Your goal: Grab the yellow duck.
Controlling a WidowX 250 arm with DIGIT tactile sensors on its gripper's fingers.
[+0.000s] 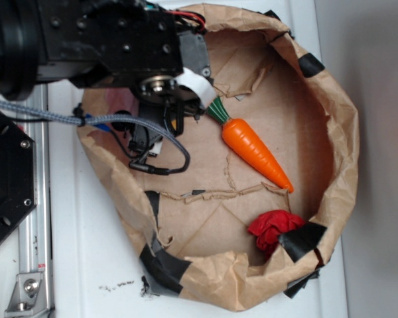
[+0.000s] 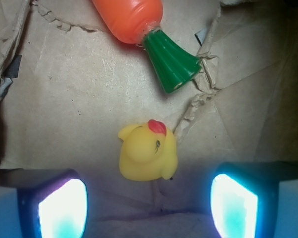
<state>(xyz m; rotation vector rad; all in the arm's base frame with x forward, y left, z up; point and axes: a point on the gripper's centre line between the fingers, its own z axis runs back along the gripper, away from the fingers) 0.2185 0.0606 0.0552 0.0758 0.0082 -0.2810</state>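
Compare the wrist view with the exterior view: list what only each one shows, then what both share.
Only the wrist view shows the yellow duck, lying between the open gripper fingers. Only the exterior view shows the red cloth, the robot arm, the paper walls with black tape and the carrot's pointed tip. Both show the carrot with its green top, and the brown paper floor.

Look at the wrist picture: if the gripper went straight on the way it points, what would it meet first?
Most likely the yellow duck, which lies on the brown paper between the two open fingers of the gripper. How far off it lies cannot be judged.
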